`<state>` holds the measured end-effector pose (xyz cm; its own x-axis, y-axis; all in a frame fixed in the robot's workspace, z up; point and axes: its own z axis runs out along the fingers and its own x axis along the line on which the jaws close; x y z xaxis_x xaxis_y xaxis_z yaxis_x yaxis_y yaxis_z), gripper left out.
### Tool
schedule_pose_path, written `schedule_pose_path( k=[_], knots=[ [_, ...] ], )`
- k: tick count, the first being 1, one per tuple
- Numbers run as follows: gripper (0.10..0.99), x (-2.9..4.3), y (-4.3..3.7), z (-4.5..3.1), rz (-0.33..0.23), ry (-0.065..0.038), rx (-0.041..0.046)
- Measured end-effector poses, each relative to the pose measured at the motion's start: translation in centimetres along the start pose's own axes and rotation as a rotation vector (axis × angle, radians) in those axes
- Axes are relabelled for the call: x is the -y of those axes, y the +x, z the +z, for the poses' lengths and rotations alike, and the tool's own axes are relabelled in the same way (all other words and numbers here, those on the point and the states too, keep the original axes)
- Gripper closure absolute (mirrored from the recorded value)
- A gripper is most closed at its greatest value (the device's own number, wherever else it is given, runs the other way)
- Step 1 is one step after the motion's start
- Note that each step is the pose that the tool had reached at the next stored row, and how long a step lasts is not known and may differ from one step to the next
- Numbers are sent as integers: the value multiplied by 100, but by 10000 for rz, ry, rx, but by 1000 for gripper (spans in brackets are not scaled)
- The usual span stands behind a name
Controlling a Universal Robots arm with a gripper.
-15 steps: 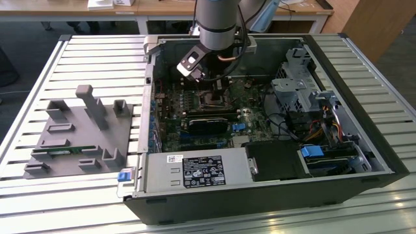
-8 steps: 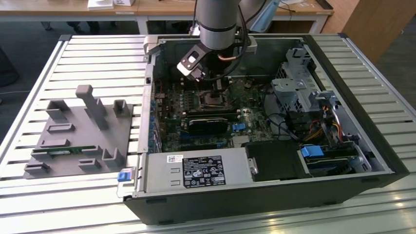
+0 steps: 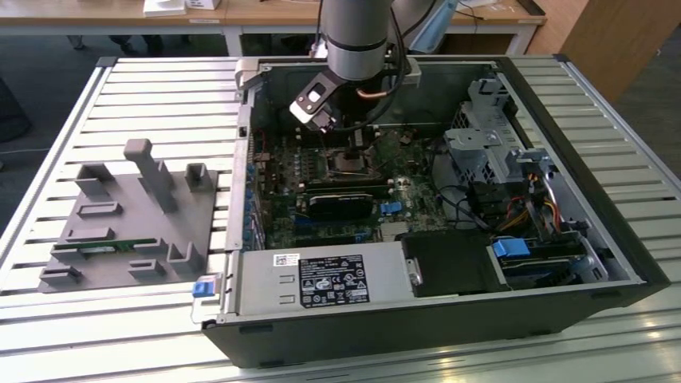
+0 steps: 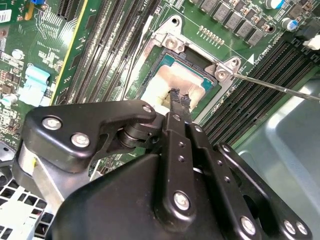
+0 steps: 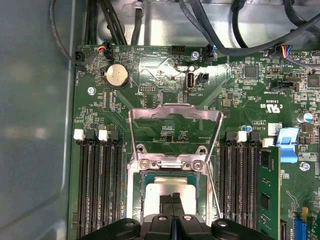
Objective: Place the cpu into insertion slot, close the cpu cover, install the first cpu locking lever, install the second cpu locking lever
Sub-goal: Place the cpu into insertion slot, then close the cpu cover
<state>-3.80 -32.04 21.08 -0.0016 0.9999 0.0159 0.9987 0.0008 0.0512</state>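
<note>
The cpu, a square chip with a pale metal top, lies flat in the insertion slot on the green motherboard. My gripper hangs straight over the cpu, its two black fingertips pressed together with nothing between them, at or just above the chip's top. The cpu cover, a silvery frame plate, stands swung up and open behind the slot. A thin wire locking lever sticks out free beside the slot. In the exterior view the gripper reaches down into the open computer case.
Memory slots flank the socket on both sides. A long black block and a power supply sit nearer the case front, with a drive cage on the exterior view's right. A grey fixture tray lies outside the case.
</note>
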Motion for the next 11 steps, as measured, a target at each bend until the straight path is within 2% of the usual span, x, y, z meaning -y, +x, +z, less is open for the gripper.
schedule_pose_path(
  k=[11],
  knots=[
    [980, -4, 0, -38, 0, 38, -2]
  ],
)
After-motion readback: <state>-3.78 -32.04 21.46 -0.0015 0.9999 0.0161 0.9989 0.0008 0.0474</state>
